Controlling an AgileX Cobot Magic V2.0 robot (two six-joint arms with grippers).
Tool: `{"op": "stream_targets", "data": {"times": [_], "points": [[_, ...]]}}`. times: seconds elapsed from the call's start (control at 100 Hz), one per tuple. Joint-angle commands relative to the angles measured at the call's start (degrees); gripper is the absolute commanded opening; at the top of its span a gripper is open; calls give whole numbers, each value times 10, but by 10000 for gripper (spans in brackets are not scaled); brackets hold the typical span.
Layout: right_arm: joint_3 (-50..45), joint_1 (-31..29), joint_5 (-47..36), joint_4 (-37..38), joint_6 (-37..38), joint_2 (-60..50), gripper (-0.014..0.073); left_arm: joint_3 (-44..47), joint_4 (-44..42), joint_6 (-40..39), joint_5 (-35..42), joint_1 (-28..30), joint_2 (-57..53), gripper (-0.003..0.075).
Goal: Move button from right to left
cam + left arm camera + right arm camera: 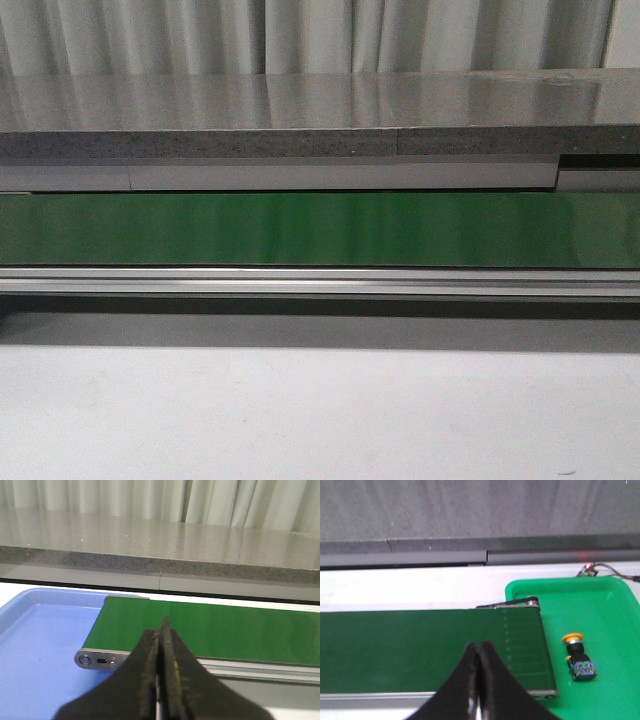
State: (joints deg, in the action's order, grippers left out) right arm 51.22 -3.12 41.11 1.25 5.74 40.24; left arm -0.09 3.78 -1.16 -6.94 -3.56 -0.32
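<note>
Button [577, 656] is lying on its side in the green tray [615, 615], just off the end of the belt [420, 647], nothing touching it. Both grippers are pinched together with nothing in them: right one [479, 652] over the belt, left one [160, 640] over the belt's other end by the blue tray [35, 645].

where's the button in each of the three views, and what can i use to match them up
Front view: the button is not in it.
Left wrist view: not in it; only a blue tray at the belt's end.
Right wrist view: the button lies on its side in the green tray, just past the belt's end.
Shared landmark: the green conveyor belt.
</note>
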Motion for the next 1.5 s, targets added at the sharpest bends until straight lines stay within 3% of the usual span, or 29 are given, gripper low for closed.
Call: {"op": "stream_targets", "data": {"times": [0.0,0.21,0.39,0.54,0.63,0.8,0.9,1.24,1.49], "points": [[26,-4,-18,10,1,30,-67,26,-1,-4,48,-4,-16,-20],[26,-16,6,22,1,78,-67,26,-1,-4,48,-4,-16,-20],[26,-85,46,33,-9,113,-67,26,-1,-4,48,-4,-16,-20],[26,-152,63,30,-62,134,-46,26,-1,-4,48,-4,-16,-20],[26,-186,63,22,-89,146,53,26,-1,-4,48,-4,-16,-20],[26,-242,47,12,-104,180,416,26,-1,-4,48,-4,-16,-20],[26,-271,36,12,-104,212,514,26,-1,-4,48,-4,-16,-20],[40,-304,-25,25,-112,325,506,26,-1,-4,48,-4,-16,-20],[97,-310,-19,-28,-260,445,506,26,-1,-4,48,-4,-16,-20]]}}
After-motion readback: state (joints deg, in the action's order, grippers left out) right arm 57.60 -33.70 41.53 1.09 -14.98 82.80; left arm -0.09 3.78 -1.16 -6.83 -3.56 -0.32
